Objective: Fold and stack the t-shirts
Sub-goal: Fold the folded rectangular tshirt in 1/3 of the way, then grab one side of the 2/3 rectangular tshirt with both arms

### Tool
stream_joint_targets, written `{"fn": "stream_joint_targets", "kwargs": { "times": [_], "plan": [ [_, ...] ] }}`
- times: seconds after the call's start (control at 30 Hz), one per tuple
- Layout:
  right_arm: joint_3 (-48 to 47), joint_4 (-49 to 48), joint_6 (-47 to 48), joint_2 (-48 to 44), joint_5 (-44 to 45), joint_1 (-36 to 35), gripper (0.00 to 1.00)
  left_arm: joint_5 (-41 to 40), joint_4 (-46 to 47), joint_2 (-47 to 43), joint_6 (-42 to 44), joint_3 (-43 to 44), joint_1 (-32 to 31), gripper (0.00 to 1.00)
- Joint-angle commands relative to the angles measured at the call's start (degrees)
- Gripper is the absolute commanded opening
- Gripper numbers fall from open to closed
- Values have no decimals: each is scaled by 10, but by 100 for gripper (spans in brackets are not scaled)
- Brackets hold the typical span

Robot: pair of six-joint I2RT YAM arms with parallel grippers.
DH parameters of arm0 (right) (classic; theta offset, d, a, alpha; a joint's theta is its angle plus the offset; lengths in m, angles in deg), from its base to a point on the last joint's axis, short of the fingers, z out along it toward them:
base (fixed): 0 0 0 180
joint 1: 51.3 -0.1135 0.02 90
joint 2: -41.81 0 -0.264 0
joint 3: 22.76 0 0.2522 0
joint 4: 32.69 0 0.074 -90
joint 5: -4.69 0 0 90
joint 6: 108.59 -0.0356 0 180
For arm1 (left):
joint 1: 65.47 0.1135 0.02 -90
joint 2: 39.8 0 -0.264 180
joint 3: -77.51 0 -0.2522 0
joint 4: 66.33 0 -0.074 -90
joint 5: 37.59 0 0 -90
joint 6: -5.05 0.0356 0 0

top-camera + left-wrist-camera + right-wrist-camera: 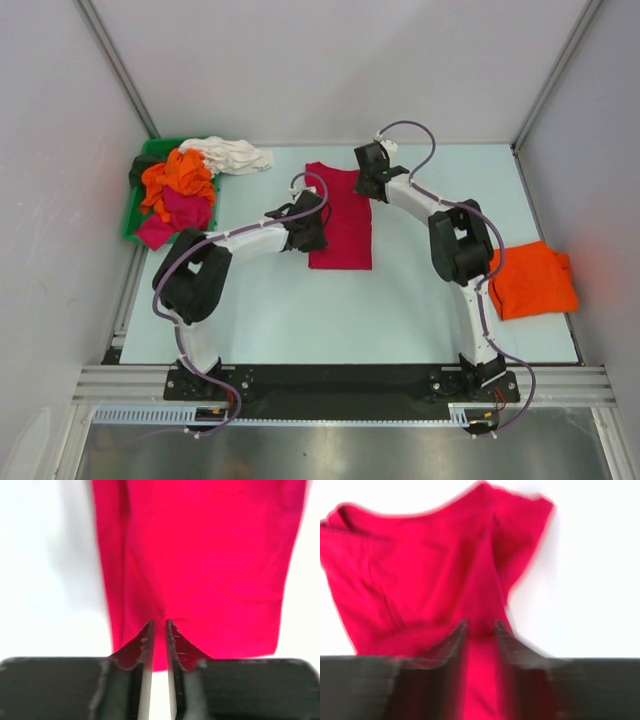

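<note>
Red shirt point(340, 225) lies flat; we see left gripper point(159, 623) slightly apart at 1 edge, right gripper point(481, 622) apart over far end, blurry.

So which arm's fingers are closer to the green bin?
Left. The left fingers sit at the crimson shirt's left edge, toward the bin; the right fingers are at its far end.

**White-and-black arms, purple cabling**

The left arm point(205, 345) and right arm point(478, 335) are built of white links point(250, 238) and bulky black joint housings point(458, 245). Purple cables point(411, 123) are looped along each. Dark tapered fingers point(140, 650), scuffed pale at the edges, are fitted to the left tool point(159, 629). The right tool point(480, 627) is similarly shaped.
</note>
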Motion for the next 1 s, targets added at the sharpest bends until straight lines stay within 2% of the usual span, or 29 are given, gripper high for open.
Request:
{"fn": "stream_joint_targets", "kwargs": {
  "times": [0.0, 0.07, 0.1, 0.23, 0.33, 0.47, 0.97],
  "plan": [
    [95, -5, 15, -160, 3, -20, 50, -48, -6, -84, 36, -9, 1, 25],
    [146, -1, 6, -194, 4, -33, 59, -54, -9, -87, 41, -17, 2, 28],
    [169, -2, 3, -212, 6, -39, 60, -55, -11, -86, 41, -18, 1, 31],
    [311, -8, -27, -294, 10, -65, 61, -62, -19, -88, 30, -37, 0, 39],
    [363, -13, -48, -316, 13, -86, 61, -71, -18, -97, 26, -60, 0, 47],
    [430, -23, -64, -347, 21, -103, 59, -79, -12, -102, 22, -86, 0, 51],
    [490, -44, -93, -329, 20, -129, 56, -58, 3, -67, 5, -81, 0, 52]
  ]
}}
